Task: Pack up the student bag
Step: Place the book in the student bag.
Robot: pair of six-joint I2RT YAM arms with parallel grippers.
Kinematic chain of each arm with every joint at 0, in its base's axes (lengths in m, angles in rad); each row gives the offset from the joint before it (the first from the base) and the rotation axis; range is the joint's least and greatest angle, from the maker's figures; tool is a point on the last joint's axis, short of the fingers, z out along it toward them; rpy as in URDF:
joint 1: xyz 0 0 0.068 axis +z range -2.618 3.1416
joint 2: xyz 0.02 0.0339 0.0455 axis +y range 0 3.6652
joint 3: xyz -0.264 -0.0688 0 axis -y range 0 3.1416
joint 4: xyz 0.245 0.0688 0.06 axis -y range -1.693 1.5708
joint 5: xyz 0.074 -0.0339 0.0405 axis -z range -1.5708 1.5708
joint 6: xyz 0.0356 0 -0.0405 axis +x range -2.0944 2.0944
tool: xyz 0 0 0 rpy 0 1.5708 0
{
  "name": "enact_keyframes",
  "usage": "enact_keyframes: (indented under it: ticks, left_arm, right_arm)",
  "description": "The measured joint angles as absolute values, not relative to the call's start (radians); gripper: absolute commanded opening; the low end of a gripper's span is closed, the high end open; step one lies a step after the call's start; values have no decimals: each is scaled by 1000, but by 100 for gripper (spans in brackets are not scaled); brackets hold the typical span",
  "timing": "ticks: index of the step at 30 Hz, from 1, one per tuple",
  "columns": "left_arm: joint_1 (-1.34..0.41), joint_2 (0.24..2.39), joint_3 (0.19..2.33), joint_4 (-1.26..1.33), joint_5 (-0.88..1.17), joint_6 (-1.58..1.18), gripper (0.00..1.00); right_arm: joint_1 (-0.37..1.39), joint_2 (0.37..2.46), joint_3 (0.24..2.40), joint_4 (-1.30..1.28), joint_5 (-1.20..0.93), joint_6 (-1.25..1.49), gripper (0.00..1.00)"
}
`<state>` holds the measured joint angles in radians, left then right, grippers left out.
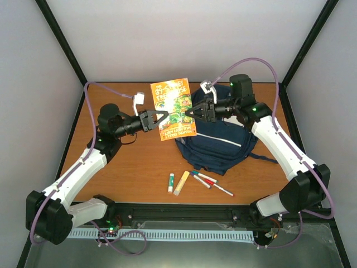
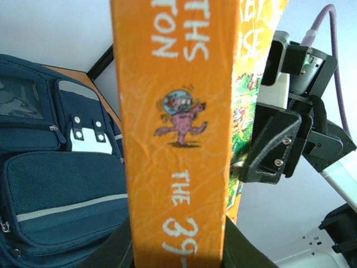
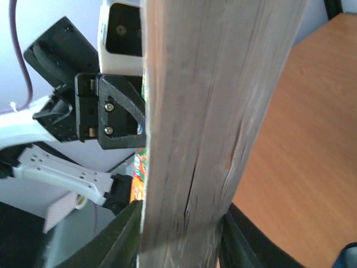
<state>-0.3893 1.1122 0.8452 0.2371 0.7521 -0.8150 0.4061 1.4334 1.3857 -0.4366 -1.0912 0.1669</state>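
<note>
Nearest the arm bases, a glue stick [image 1: 171, 182], a yellow marker [image 1: 181, 183] and some pens [image 1: 204, 177] lie on the worktop [image 1: 139, 167], seen only from above. Beyond them, below the right jaws, lies the student bag [image 1: 223, 146]. The left wrist view shows its white buckled patch [image 2: 88, 134], left of the jaws. Both jaws pinch an orange book [image 1: 174, 109] held up between them: the left jaws on its spine [image 2: 175, 139], the right jaws on its page edge [image 3: 212, 123].
</note>
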Motion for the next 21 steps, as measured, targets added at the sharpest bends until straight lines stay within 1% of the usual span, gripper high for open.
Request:
enact_keyframes:
  ticks: [2,3,4,6,7,8,9,10,13,18,21]
  left_arm:
    - [-389,1110,845,234,748,-808,1]
    - [-390,1109,845,232,744,-802,3]
    - [-390,1108,845,231,739,-796,12]
    - [-390,1108,845,226,726,-783,45]
    - [-391,1108,845,222,720,-774,57]
    - [-391,1108,845,210,707,-759,62]
    - [-391,1108,845,194,695,-744,66]
    - [-391,1110,846,167,678,-732,69]
    - [-391,1119,846,78,618,-699,72]
    - [-391,1144,866,-47,518,-656,71]
    - [-391,1212,916,-112,439,-651,69]
  right_arm:
    - [408,1435,1386,-432,-1070,171,8]
    - [408,1435,1386,-432,-1058,187,4]
    - [408,1435,1386,-431,-1052,185,3]
    - [408,1435,1385,-430,-1034,191,3]
    - [405,1435,1385,-432,-1029,189,3]
    - [402,1435,1384,-434,-1025,187,3]
    - [397,1433,1383,-437,-1019,184,3]
    - [387,1430,1381,-439,-1015,180,3]
    - [315,1406,1367,-472,-986,140,3]
    - [99,1298,1286,-532,-928,52,3]
    - [-58,1236,1237,-573,-924,10,3]
